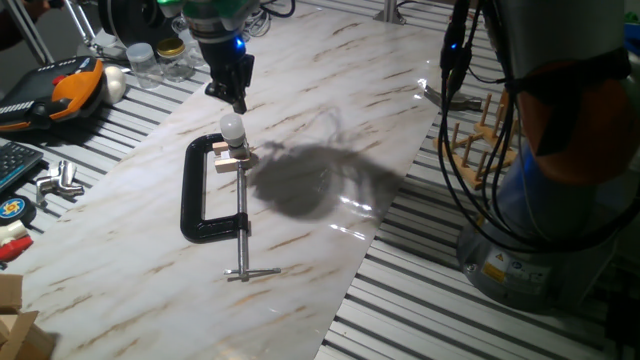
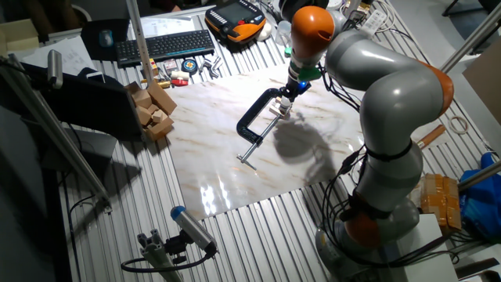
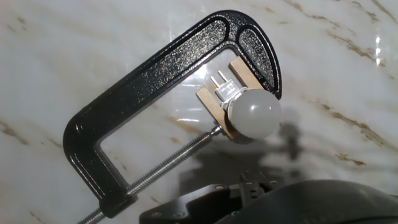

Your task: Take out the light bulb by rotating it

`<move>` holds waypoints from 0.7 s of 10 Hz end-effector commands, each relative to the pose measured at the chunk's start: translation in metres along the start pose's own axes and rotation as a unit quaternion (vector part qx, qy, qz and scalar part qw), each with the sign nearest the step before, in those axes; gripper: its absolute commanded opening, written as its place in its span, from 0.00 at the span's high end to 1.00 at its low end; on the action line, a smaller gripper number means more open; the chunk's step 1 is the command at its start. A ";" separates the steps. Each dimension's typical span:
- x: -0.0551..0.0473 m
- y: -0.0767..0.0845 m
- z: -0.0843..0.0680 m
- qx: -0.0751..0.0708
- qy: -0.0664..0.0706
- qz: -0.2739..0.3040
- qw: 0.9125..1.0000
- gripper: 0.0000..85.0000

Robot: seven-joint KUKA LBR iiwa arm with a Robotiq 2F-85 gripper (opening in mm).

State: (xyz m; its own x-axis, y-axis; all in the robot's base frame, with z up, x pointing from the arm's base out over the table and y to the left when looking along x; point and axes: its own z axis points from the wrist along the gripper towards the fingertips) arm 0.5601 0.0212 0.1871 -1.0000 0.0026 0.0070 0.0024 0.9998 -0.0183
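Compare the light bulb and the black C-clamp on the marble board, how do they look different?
The light bulb is small, round and frosted white; the C-clamp is large, angular and textured black. The bulb stands up from a wooden block; the clamp lies flat on the marble board. Both are joined at that block.

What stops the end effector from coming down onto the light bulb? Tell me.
Probably nothing: the end effector hangs just above the light bulb, whose top is bare. The clamp and wooden block sit lower, beside it.
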 end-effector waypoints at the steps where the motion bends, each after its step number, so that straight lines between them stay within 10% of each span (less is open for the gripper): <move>1: -0.004 -0.002 0.002 0.000 -0.002 0.002 1.000 1.00; 7: -0.028 -0.013 0.013 -0.002 -0.012 0.006 1.000 1.00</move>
State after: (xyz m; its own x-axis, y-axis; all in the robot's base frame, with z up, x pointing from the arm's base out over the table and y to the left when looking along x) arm 0.5887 0.0080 0.1740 -0.9997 0.0142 -0.0188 0.0145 0.9998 -0.0160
